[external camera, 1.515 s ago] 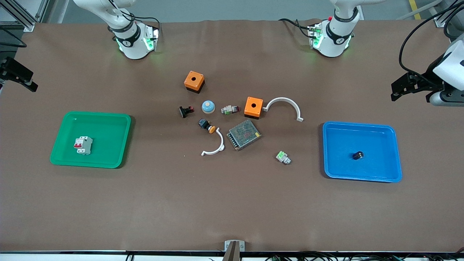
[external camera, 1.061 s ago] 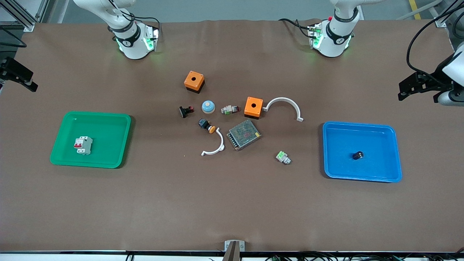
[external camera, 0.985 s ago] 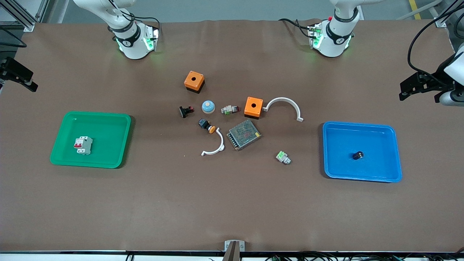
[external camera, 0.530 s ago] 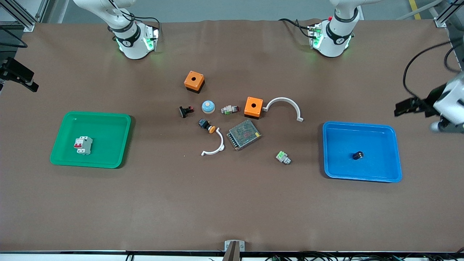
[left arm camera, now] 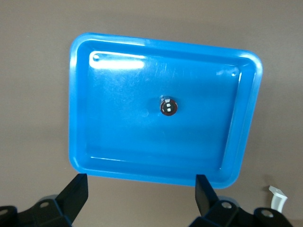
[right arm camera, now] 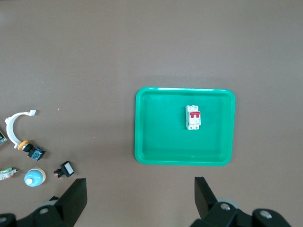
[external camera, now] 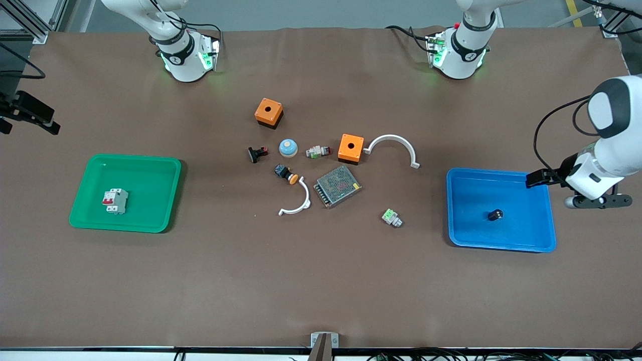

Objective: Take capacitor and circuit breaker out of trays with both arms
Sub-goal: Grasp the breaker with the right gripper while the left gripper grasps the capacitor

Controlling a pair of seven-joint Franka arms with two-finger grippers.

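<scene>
The capacitor (external camera: 495,215), a tiny dark cylinder, stands alone in the blue tray (external camera: 496,171) at the left arm's end of the table. In the left wrist view it (left arm camera: 168,106) sits mid-tray (left arm camera: 165,42). My left gripper (left arm camera: 141,189) is open and empty, high beside that tray's outer edge; its hand (external camera: 597,201) shows in the front view. The breaker (external camera: 115,200), white-grey with a red toggle, lies in the green tray (external camera: 125,157) at the right arm's end. My right gripper (right arm camera: 139,189) is open and empty, high up, looking down on the breaker (right arm camera: 192,117) in its tray (right arm camera: 184,90).
In the table's middle lie two orange boxes (external camera: 269,112) (external camera: 351,148), a mesh power supply (external camera: 337,186), two white arcs (external camera: 393,145) (external camera: 297,201), a black push-button with orange cap (external camera: 286,174), a blue dome (external camera: 288,147) and a grey part with a green face (external camera: 391,217).
My left arm's hand has swung from the table's edge down to beside the blue tray. The right arm's hand shifted slightly. The capacitor and breaker have not moved.
</scene>
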